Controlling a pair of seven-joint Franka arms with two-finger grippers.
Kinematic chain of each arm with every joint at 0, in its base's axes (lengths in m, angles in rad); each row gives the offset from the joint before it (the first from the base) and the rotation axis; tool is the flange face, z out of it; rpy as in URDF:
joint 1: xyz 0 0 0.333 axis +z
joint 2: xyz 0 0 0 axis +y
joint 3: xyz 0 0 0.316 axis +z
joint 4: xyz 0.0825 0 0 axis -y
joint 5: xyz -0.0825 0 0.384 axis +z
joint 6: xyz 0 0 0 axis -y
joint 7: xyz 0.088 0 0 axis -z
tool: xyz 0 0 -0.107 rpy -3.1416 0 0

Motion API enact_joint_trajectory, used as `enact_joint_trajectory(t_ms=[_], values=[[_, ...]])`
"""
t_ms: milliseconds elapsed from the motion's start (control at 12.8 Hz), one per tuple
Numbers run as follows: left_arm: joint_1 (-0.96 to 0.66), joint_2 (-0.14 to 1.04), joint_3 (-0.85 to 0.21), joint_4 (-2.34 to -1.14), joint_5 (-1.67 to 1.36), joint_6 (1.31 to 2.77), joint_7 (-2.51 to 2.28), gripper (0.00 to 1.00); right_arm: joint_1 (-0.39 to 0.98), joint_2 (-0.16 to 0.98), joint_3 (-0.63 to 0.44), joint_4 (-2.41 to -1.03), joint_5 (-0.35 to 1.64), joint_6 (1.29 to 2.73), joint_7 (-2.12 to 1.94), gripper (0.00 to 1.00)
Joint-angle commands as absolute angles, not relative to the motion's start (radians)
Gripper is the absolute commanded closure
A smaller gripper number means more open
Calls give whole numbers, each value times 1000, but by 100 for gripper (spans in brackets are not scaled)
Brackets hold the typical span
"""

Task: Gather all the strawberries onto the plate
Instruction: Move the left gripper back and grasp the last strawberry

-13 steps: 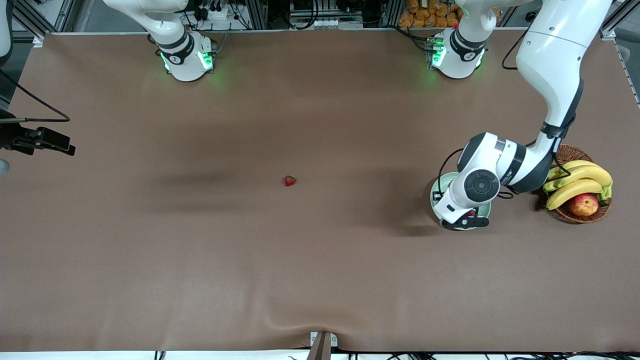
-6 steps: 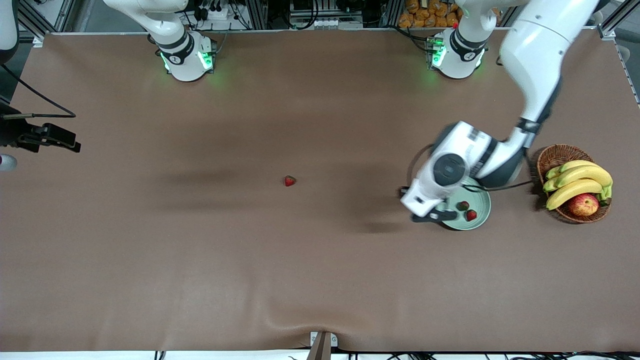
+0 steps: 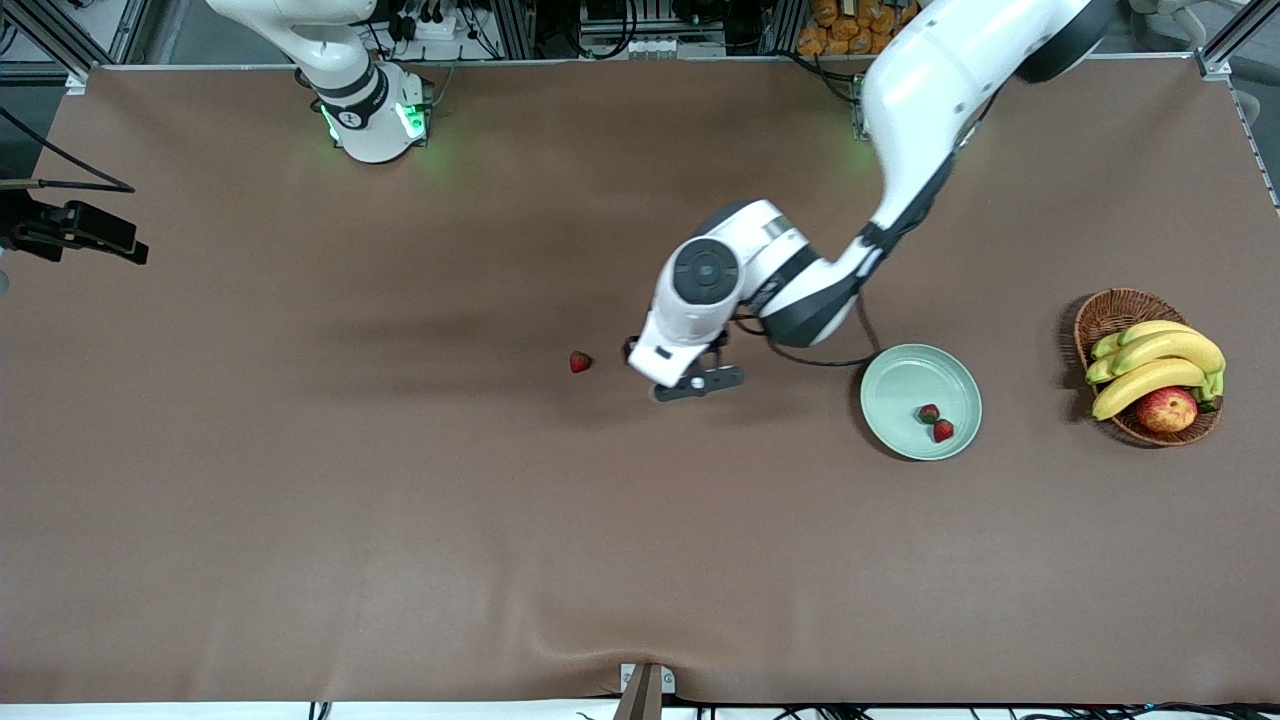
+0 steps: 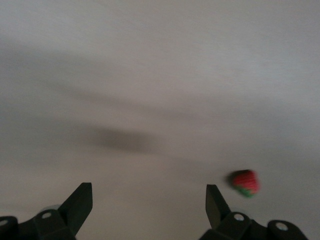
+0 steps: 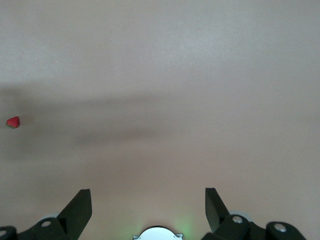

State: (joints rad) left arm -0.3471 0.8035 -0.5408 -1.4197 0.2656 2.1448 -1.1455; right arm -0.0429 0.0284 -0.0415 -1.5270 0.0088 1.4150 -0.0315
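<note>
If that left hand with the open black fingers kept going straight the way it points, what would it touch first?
Probably just the bare table. The left hand points down at the brown surface with open fingers, and the loose strawberry lies off to one side, outside the gap between them. Depth is hard to judge.

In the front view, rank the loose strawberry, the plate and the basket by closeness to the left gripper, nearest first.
Left gripper, open, is over mid-table.
1. Loose strawberry, beside it toward the right arm's end.
2. Plate, toward the left arm's end.
3. Basket, at the left arm's end.
</note>
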Motion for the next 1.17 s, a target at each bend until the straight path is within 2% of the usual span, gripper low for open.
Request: enact_joint_trajectory(t_ms=[0, 157, 313, 470, 783, 939, 1096], values=[[-490, 923, -444, -1284, 245, 2254, -1236, 0, -38, 29, -43, -1513, -6, 1407, -12, 0], [-566, 945, -384, -1281, 227, 2354, -1278, 3, -35, 35, -41, -1511, 12, 1411, -12, 0], [-596, 995, -382, -1232, 222, 2402, -1311, 6, -40, 41, -40, -1511, 15, 1413, -11, 0], [-632, 1023, -358, -1215, 222, 2437, -1328, 20, -35, 46, -40, -1509, 14, 1414, -11, 0], [-646, 1049, -348, -1213, 222, 2466, -1316, 34, -29, 52, -37, -1474, 15, 1407, -21, 0], [-664, 1055, -350, -1215, 222, 2480, -1328, 36, -44, 64, -38, -1473, 17, 1405, -21, 0], [-669, 1051, -350, -1223, 221, 2477, -1333, 51, -41, 67, -41, -1473, 3, 1405, -25, 0]])
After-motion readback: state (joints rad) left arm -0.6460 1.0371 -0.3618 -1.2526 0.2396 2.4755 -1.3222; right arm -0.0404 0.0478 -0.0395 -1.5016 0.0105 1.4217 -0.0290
